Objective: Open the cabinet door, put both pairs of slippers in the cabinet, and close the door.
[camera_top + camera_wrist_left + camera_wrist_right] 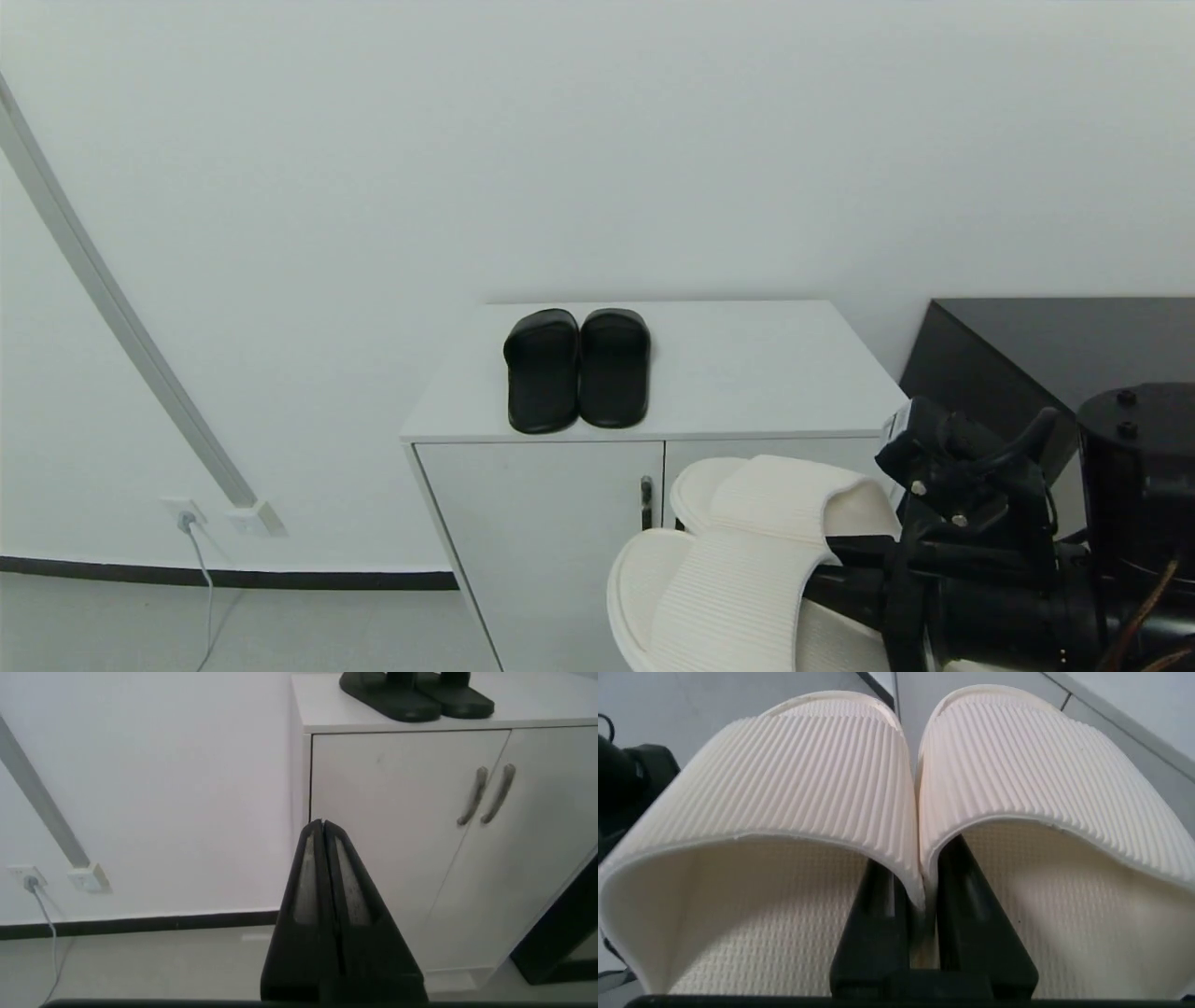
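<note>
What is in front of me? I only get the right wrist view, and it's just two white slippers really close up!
Observer: Past the white slippers stands a white cabinet, and its doors are both shut.
Operator: Where's the other pair?
Observer: The black slippers sit side by side on top of the cabinet, toward its left side.

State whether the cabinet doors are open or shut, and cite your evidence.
Shut: both cabinet doors lie flush, handles side by side, no interior visible.
</note>
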You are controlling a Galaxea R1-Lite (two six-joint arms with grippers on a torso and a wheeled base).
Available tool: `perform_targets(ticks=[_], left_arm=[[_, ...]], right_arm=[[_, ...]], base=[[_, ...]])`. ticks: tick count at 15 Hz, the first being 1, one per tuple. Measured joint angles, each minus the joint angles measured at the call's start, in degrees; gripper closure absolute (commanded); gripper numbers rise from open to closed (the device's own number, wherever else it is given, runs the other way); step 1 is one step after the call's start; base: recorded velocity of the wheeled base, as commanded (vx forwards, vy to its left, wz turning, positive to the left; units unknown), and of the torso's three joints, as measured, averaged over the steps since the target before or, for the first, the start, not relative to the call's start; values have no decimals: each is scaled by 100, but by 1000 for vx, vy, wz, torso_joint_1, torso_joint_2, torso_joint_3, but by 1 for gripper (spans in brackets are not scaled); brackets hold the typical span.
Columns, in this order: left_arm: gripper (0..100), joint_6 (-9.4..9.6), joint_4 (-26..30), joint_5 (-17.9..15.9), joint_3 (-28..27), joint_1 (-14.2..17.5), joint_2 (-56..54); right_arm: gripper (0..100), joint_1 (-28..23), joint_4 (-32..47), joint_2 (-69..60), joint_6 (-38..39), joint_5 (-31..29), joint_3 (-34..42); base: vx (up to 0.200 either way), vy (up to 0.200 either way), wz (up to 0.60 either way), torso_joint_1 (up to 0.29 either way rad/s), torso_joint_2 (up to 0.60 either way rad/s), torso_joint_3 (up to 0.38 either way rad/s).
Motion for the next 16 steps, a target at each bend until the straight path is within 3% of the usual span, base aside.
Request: perform_targets(ticks=[14,16], left_arm=[[100,-2,-2,6,0,0,0],[100,-4,-2,6,0,0,0]], right_arm=[[100,-35,-461,35,26,5,265],[100,-33,-477,49,6,11,306]], base=[[0,0,0,0,0,0],[0,0,0,-146,352,197]])
